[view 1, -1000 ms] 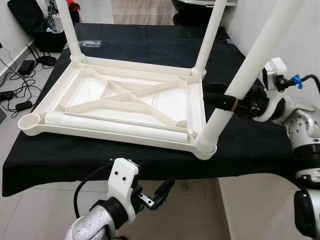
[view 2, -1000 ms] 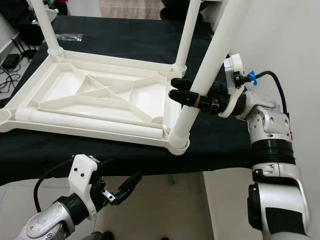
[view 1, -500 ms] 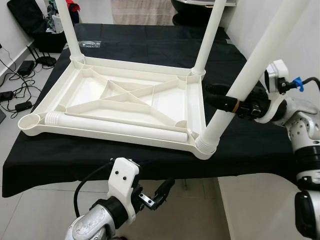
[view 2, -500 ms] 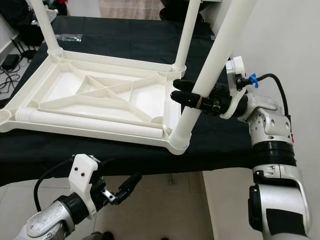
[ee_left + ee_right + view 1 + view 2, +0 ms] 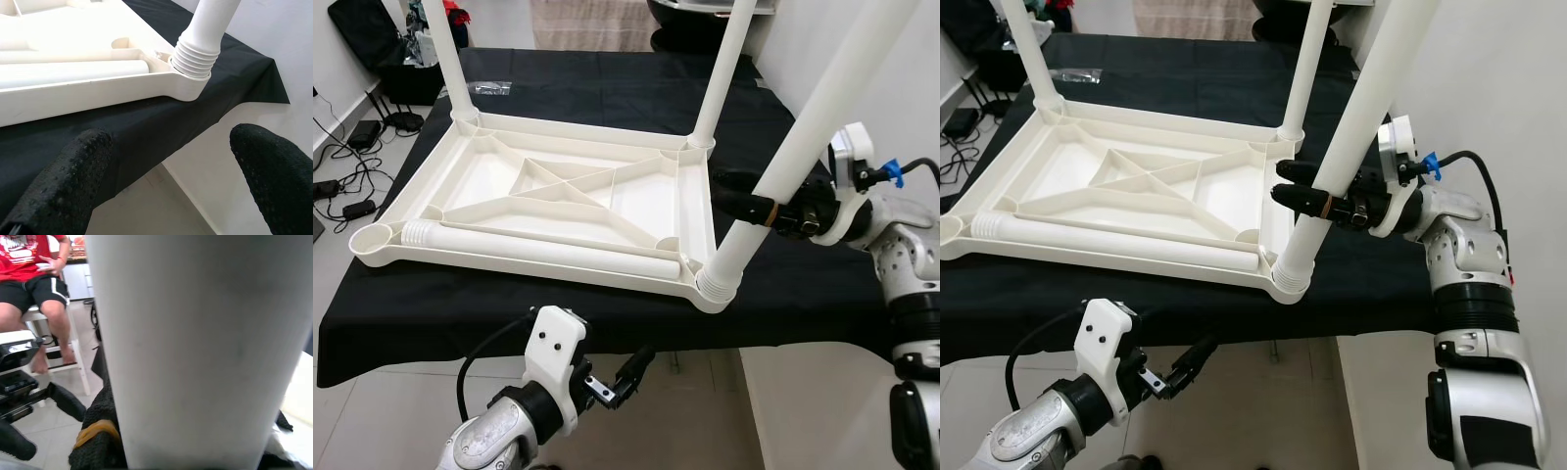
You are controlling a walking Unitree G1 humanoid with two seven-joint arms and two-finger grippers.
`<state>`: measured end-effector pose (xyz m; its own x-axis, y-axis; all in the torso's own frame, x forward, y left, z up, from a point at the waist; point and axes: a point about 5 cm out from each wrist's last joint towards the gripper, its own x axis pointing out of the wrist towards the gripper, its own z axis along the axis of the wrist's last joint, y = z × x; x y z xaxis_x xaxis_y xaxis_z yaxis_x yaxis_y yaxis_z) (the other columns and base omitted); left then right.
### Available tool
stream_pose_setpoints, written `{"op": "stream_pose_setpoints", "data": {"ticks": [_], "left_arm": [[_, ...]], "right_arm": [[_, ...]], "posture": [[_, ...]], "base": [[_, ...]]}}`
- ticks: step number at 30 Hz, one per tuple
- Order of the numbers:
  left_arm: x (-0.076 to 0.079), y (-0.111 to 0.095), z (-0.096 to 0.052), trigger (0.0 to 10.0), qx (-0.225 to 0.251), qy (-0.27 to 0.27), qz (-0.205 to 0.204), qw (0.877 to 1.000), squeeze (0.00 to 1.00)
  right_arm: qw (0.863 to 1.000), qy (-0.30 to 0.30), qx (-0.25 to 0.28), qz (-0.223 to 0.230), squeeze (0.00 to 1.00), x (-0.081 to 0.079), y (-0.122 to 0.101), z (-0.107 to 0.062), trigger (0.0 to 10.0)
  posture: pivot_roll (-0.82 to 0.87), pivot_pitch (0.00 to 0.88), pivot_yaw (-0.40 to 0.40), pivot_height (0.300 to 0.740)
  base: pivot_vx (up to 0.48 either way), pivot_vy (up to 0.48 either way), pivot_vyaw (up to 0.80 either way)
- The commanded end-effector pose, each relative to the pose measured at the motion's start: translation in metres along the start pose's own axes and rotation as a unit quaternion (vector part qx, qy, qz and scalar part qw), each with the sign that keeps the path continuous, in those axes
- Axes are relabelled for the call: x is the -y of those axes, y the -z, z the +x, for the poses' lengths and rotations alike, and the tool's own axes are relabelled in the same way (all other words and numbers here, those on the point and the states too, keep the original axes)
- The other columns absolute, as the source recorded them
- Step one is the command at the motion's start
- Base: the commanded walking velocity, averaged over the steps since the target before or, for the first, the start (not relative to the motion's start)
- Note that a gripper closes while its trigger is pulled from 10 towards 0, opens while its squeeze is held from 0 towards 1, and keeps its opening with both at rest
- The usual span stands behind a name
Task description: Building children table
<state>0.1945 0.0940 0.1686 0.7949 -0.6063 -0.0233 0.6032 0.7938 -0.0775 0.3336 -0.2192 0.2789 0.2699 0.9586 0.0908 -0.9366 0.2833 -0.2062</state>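
I am clamping my right pincer [image 5: 756, 203] around the white plastic tube leg [image 5: 783, 162] at three o'clock, steadying it in the ribbed corner socket [image 5: 715, 284] of the upturned white plastic tabletop [image 5: 548, 196], while my left pincer [image 5: 626, 370] is hanging wide at six o'clock.

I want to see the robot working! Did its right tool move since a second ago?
Yes. The right tool, clamped on the near-right leg, slid a little down toward the tabletop's rim.
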Motion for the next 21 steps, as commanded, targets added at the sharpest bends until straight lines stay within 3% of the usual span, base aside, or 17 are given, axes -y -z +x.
{"op": "stream_pose_setpoints", "data": {"ticks": [1,9,21], "left_arm": [[-0.001,0.002,-0.001,10.0,-0.007,0.003,0.000,1.000,0.00],[-0.003,0.000,0.000,10.0,-0.003,-0.002,0.006,1.000,0.00],[-0.006,-0.001,0.000,10.0,-0.003,-0.005,0.015,1.000,0.00]], "right_arm": [[0.999,0.007,-0.033,0.031,0.00,-0.005,0.024,0.002,10.0],[0.995,0.071,-0.057,0.037,0.00,0.004,0.034,0.002,10.0],[0.990,0.107,-0.079,0.040,0.00,0.003,0.045,0.011,10.0]], "posture": [[0.13,0.203,-0.059,0.740],[0.13,0.206,-0.059,0.740],[0.12,0.217,-0.064,0.740]], "base": [[0.000,0.000,0.00],[0.000,0.000,0.00],[0.000,0.000,0.00]]}}
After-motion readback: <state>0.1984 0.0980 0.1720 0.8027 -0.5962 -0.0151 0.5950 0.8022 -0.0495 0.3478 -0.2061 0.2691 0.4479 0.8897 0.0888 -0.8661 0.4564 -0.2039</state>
